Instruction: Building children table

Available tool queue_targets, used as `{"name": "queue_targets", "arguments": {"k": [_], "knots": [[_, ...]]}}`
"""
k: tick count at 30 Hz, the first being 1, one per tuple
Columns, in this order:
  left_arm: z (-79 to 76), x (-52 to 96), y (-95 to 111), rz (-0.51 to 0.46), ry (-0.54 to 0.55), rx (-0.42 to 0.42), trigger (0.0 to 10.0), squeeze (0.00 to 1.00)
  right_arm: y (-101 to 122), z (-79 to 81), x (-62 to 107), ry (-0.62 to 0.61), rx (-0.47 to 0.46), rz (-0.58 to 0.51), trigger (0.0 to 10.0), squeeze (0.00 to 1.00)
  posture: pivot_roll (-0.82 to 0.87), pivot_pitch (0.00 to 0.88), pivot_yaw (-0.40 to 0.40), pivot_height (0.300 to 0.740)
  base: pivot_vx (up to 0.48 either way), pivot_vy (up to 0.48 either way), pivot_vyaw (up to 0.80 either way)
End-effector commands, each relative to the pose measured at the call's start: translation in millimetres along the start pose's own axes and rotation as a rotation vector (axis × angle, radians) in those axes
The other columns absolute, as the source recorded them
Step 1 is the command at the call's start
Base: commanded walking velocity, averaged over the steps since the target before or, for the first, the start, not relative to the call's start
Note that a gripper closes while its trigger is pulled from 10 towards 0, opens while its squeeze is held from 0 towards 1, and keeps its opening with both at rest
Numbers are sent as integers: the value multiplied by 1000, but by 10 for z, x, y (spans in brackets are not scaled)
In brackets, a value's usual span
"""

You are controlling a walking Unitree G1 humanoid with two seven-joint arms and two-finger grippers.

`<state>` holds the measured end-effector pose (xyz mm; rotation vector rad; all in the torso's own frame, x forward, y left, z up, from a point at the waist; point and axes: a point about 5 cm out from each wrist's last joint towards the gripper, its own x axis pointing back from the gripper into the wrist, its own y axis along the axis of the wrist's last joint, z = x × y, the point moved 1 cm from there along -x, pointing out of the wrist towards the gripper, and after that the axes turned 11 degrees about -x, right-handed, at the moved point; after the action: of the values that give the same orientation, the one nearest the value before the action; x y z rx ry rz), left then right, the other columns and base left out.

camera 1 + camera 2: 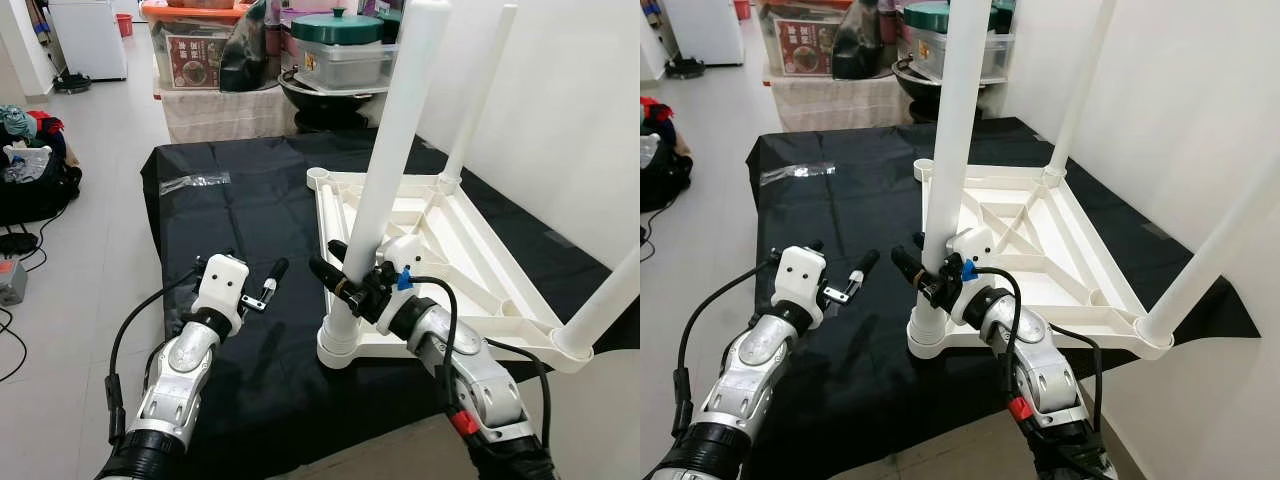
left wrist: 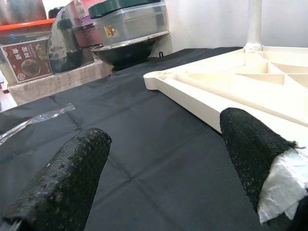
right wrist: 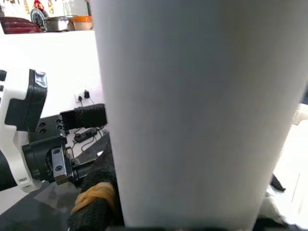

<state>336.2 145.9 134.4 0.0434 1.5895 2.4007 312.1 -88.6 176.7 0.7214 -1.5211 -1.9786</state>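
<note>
Left gripper (image 1: 258, 285) hovers low over the black cloth (image 1: 240, 220), fingers spread apart, nothing between them. A clear plastic strip (image 1: 194, 181) lies on the cloth well ahead of it. The upturned white tabletop (image 1: 440, 260) sits to its right, near but apart. Right gripper (image 1: 345, 272) is clamped round the lower part of the near white leg (image 1: 390, 170), just above the corner socket (image 1: 340, 345). Beyond it, two more legs stand upright in other corners: far leg (image 1: 480, 95), right-hand leg (image 1: 605, 300).
</note>
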Motion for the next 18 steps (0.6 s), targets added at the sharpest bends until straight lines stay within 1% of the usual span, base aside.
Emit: {"name": "queue_targets", "arguments": {"k": [1,9,15,17,18], "knots": [[3,18,-11,5,-3,-12,10000,0,-410,63,0,31,-95,163,10000,0,46,0,-98,740,0,0,0],[3,16,-11,4,-4,-11,10000,0,-391,64,-36,30,-101,153,10000,0,46,0,-97,740,0,0,0],[4,11,-14,6,-6,-11,10000,0,-423,39,17,5,-110,151,10000,0,40,0,-93,740,0,0,0],[-5,3,-12,5,-8,-10,10000,0,-445,4,48,-35,-105,160,10000,0,34,0,-92,740,0,0,0],[-5,3,-12,5,-8,-10,10000,0,-445,4,48,-35,-105,160,10000,0,34,0,-92,740,0,0,0]]}}
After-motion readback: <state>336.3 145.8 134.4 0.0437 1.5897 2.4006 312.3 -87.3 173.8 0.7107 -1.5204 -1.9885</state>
